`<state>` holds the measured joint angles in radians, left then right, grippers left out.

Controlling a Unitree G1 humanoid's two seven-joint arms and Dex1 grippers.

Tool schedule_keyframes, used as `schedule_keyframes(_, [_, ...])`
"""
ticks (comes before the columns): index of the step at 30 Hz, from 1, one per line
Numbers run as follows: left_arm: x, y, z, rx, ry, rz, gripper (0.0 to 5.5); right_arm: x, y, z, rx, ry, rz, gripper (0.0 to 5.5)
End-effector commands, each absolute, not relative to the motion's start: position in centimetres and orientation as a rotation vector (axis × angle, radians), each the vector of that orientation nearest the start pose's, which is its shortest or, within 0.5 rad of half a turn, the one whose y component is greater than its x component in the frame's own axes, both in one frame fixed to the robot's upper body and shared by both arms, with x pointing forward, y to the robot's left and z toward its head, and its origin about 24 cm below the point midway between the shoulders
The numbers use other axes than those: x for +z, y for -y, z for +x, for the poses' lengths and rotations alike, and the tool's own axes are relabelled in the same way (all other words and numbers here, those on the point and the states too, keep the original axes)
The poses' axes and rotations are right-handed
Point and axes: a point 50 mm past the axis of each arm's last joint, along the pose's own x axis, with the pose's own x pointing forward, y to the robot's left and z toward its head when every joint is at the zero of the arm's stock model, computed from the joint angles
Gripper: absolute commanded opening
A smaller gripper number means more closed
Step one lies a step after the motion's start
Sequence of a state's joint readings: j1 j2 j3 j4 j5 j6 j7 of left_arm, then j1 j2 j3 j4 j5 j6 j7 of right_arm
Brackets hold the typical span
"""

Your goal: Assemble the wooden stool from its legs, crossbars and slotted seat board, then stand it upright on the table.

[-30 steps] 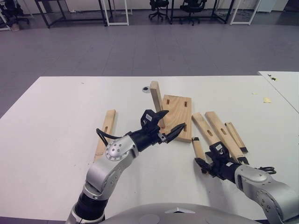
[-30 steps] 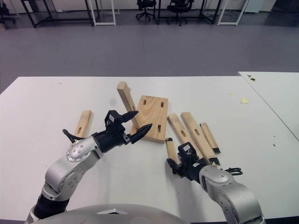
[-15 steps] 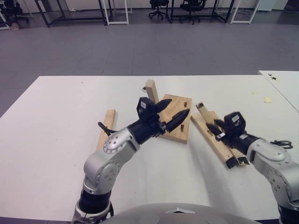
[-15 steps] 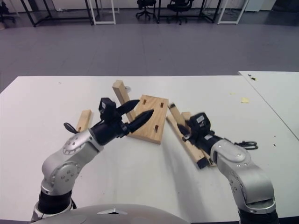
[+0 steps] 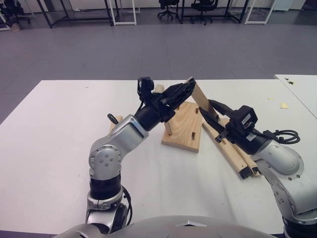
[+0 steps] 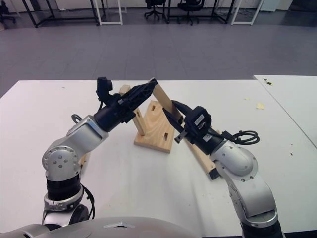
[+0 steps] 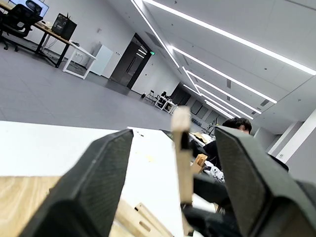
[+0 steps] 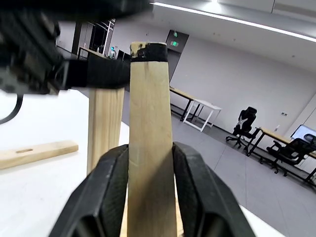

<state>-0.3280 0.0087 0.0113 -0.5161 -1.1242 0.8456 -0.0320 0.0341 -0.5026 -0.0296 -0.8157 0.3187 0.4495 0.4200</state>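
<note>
Right fingers [image 8: 106, 197] clamped on a crossbar [image 5: 200, 96], tilted above the seat board [image 5: 183, 131] on the table [image 5: 59, 124]; left fingers [image 7: 98, 182] spread open around its tip. Any twist and it probably misses the slot [image 5: 192, 135].

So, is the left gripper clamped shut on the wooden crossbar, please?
No, the left gripper has its fingers apart, with a clear gap on each side of the wooden crossbar.
</note>
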Motion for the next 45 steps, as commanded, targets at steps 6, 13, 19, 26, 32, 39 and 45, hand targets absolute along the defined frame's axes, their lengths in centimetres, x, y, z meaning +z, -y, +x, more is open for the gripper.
schedule_keyframes(6, [19.0,-6.4,23.6,-0.959,-0.018,-0.726,1.34,18.3,14.1,19.5,0.732,0.285,-0.346,1.31])
schedule_keyframes(13, [19.2,-6.6,23.0,-0.998,0.000,-0.750,0.39,17.7,14.0,19.6,0.746,0.263,-0.366,1.31])
schedule_keyframes(19, [18.6,-7.0,22.6,-1.069,-0.014,-0.592,0.39,17.2,14.1,19.8,0.820,0.157,-0.286,2.26])
schedule_keyframes(26, [18.4,-8.5,22.4,-1.382,-0.022,-0.111,0.39,19.7,16.2,22.2,1.140,-0.152,-0.117,3.28])
schedule_keyframes(32, [19.2,-8.4,22.5,-1.515,0.040,-0.075,0.39,18.4,16.4,22.0,1.338,-0.417,-0.024,3.28])
schedule_keyframes(39, [18.5,-8.1,22.2,-1.535,0.031,-0.065,0.39,18.7,14.9,21.5,1.417,-0.388,0.052,2.40])
schedule_keyframes(45, [17.9,-7.8,22.1,-1.543,0.016,-0.044,0.39,19.4,14.2,21.2,1.462,-0.398,0.012,1.38])
